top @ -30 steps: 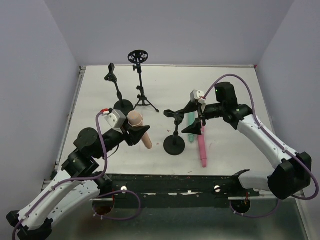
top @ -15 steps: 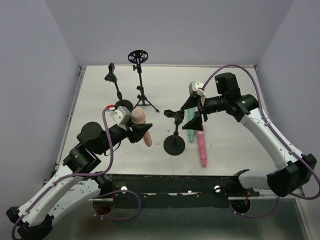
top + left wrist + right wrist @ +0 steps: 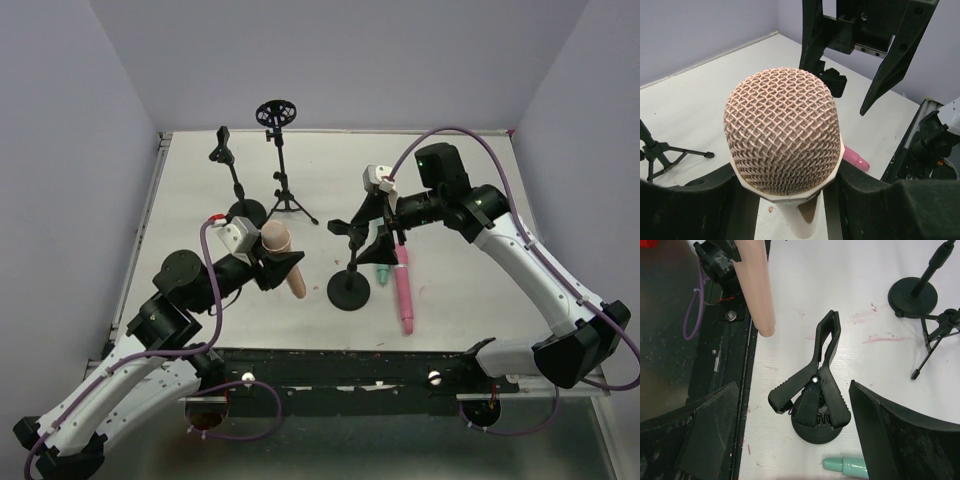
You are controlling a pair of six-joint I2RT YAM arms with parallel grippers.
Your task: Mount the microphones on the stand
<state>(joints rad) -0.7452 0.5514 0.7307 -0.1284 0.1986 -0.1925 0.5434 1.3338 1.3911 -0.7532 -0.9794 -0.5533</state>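
Left tool (image 3: pixel 270 263) grasping peach microphone (image 3: pixel 785 130) below its head; right tool (image 3: pixel 366 240) released, spread wide over clip stand (image 3: pixel 815 387); pink microphone (image 3: pixel 403 290) on worktop (image 3: pixel 460 170), 3 o'clock of stand.

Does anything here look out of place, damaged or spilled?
The pink microphone and teal microphone lie flat on the table beside the clip stand, not mounted. Faint reddish smears mark the table. Nothing looks broken or tipped.

Clip stand (image 3: pixel 349 291) blocks centre; pole stand (image 3: pixel 243 212), tripod (image 3: pixel 287 203) crowd back left; back right free.
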